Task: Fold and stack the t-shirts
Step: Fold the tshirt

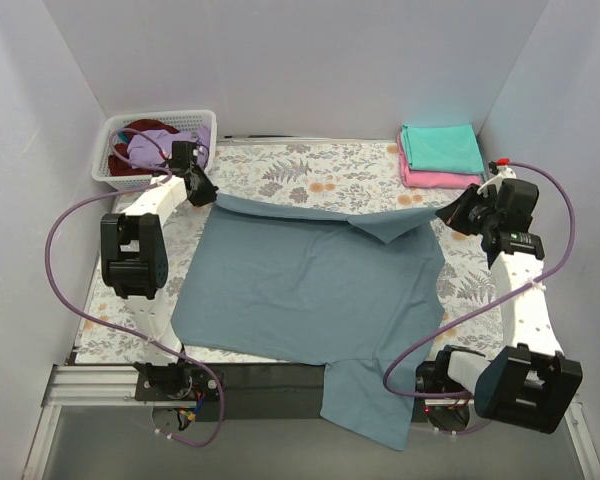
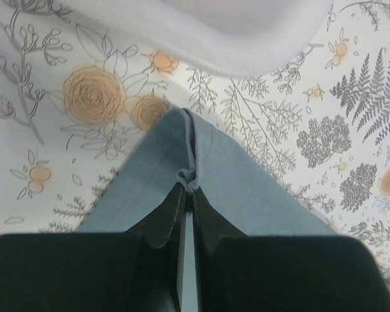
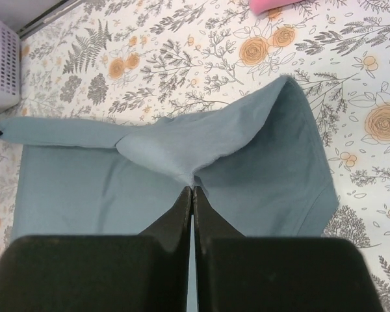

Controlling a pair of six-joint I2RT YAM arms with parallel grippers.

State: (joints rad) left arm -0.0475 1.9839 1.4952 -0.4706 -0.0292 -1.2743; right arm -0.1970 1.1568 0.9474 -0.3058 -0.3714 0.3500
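Observation:
A large slate blue-grey t-shirt lies spread over the floral table, one part hanging off the near edge. My left gripper is shut on its far left corner, pinching a small bunch of cloth. At the far right, my right gripper is shut on the shirt's edge, and the cloth there is lifted and folded over. A teal t-shirt lies folded on a pink one at the back right. Lilac and dark red t-shirts fill the basket.
A white lattice basket stands at the back left corner, close beside my left gripper; its wall shows in the right wrist view. White walls enclose the table on three sides. Purple cables loop from both arms.

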